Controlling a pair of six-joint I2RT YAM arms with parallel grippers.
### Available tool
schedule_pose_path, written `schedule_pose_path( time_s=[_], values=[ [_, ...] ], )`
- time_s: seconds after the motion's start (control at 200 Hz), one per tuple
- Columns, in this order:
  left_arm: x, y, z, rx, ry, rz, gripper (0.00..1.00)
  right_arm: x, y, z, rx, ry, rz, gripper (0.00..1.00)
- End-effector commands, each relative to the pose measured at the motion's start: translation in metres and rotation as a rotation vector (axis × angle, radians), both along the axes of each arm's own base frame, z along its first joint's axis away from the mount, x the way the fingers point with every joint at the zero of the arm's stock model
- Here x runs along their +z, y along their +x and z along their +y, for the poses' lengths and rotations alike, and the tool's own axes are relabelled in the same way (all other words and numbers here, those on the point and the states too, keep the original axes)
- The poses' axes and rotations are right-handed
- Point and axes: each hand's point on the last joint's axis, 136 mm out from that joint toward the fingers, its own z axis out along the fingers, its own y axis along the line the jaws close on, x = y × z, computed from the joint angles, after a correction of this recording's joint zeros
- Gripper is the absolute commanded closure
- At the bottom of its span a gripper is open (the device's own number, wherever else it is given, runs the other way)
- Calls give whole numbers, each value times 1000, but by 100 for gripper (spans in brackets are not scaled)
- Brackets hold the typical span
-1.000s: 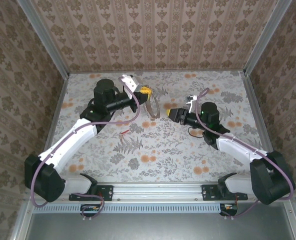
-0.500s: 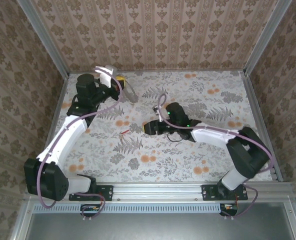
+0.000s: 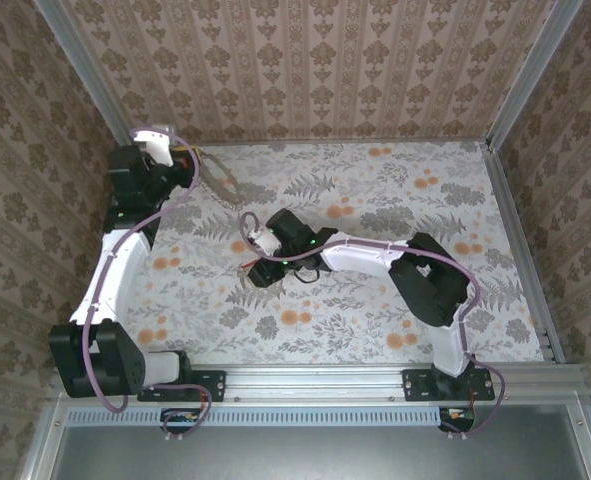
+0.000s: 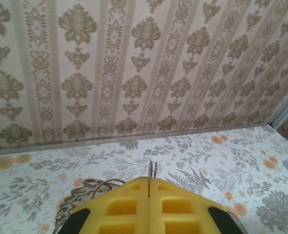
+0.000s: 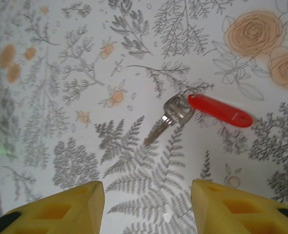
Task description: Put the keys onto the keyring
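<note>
The key (image 5: pixel 169 118) is lying flat, its blade pointing away from its red tag (image 5: pixel 220 110) toward the open right gripper (image 5: pixel 147 207). The left gripper (image 4: pixel 149 187) is pinching the keyring (image 4: pixel 152 170).

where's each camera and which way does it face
top external: above and behind the arms, looking down on the table; left arm and right arm both show.
left wrist: on the left arm, facing the back wall across the table; left gripper shut on the ring.
right wrist: on the right arm, facing down at the key; right gripper open at the bottom edge.
shared: top external and left wrist both show the ring.
</note>
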Motion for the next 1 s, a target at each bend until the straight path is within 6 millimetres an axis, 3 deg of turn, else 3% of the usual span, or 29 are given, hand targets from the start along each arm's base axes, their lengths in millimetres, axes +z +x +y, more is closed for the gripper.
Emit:
schedule_pose_path(
  time_s=[0.0,0.285,0.55,0.995],
  values=[
    [32,-10,6,-6,-34,-59,100,-5,7,2,19,-60,1,50],
    [29,-8,28,33,-59,-53,100,-1,1,22,-127,4,217,52],
    [32,-10,37,46,-73,-62,100,-24,-5,25,-171,-62,282,54],
    [33,-14,53,76,-104,-75,100,-54,17,32,-266,-143,278,53]
  ],
)
